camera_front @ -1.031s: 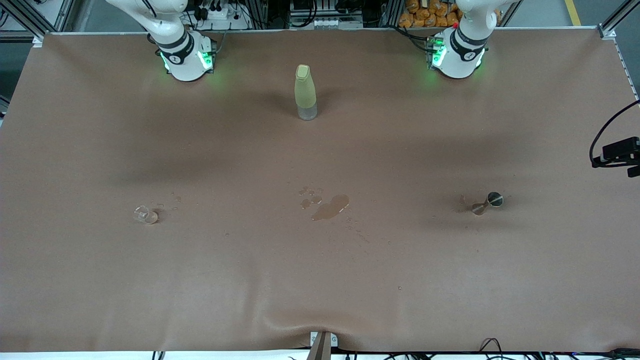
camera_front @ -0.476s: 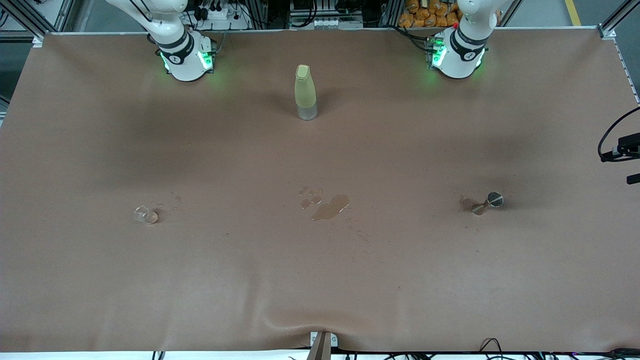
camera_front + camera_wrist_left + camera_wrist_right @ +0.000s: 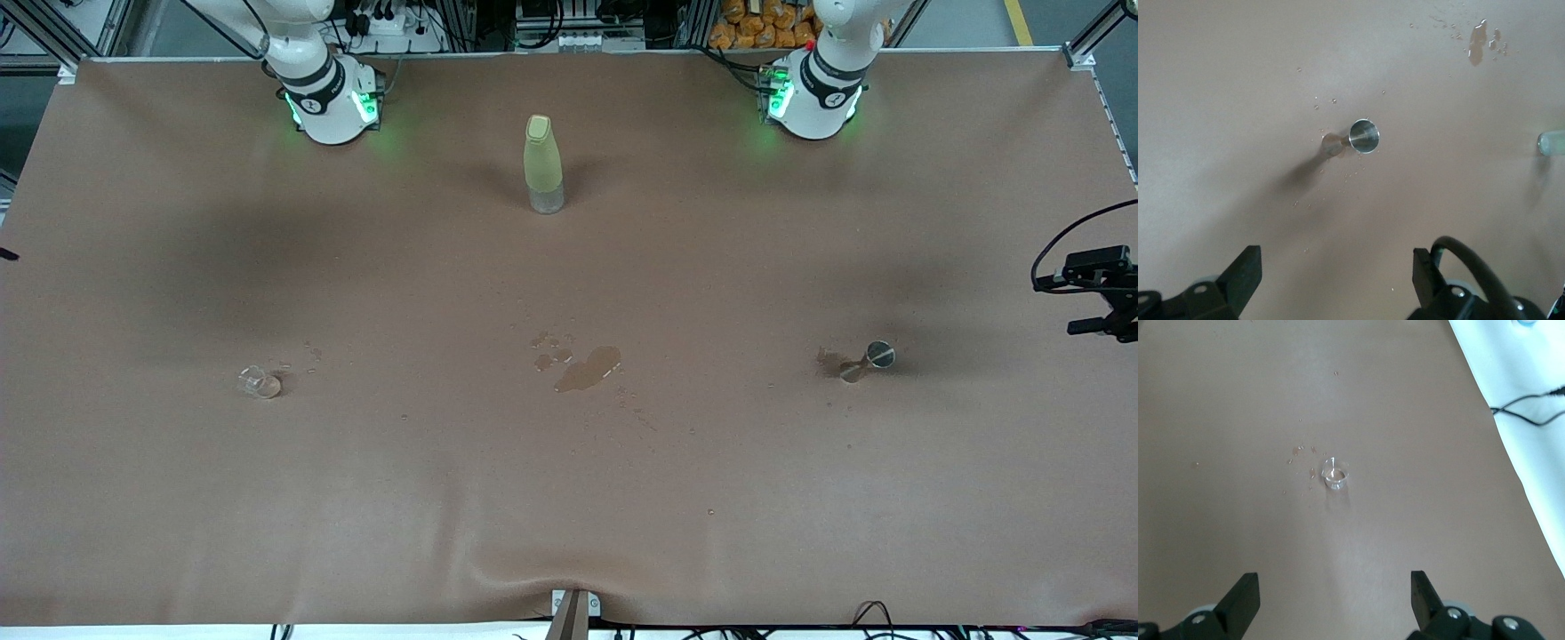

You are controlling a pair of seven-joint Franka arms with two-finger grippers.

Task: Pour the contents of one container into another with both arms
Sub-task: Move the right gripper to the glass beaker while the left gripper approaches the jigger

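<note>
Over the last second we see almost no change on the table (image 3: 569,498): the steel jigger (image 3: 867,360) toward the left arm's end, the small clear glass (image 3: 260,382) toward the right arm's end and the pale bottle (image 3: 543,164) between the bases have not moved. The left gripper (image 3: 1335,280) has shifted slightly high over the jigger, fingers wide and empty; the right gripper (image 3: 1331,600) hangs over the glass, likewise wide. A spill (image 3: 587,367) lies mid-table. We judge grasping not yet begun.
</note>
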